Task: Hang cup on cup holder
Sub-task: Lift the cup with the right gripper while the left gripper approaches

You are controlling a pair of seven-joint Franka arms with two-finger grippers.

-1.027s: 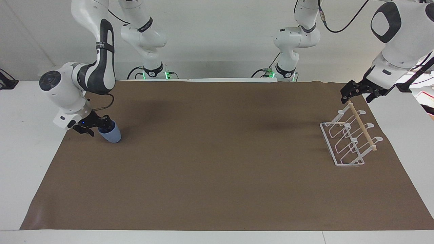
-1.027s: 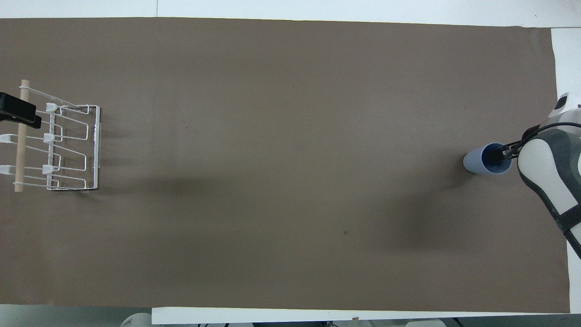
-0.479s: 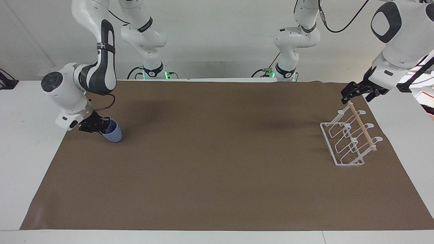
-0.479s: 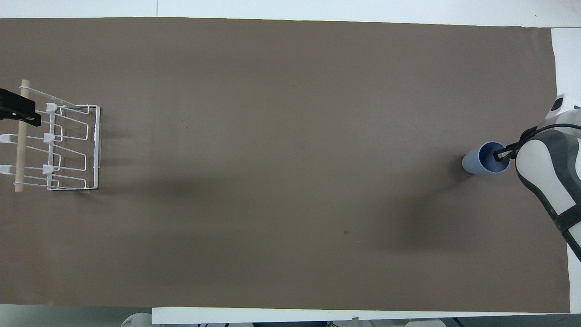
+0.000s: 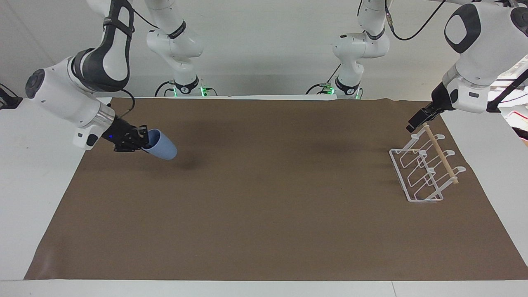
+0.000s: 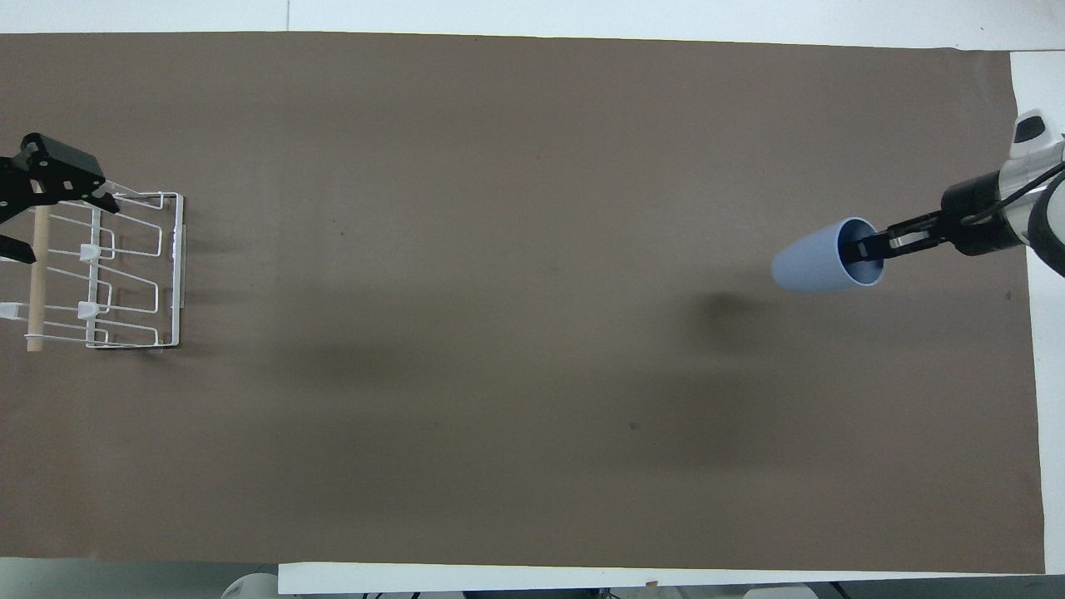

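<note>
The light-blue cup is off the mat and tilted almost flat, its base toward the middle of the table. My right gripper is shut on the cup's rim, one finger inside the mouth; in the overhead view the cup hangs from this gripper. The white wire cup holder with its wooden dowel stands toward the left arm's end of the table. My left gripper is open and empty, above the dowel's end farther from the robots. The holder and the left gripper also show in the overhead view.
A brown mat covers most of the table, with white table showing around it. The cup's shadow falls on the mat under it.
My right gripper has lifted the cup off the mat, tipped it nearly flat and carried it toward the table's middle. My left gripper has turned and shifted a little sideways.
</note>
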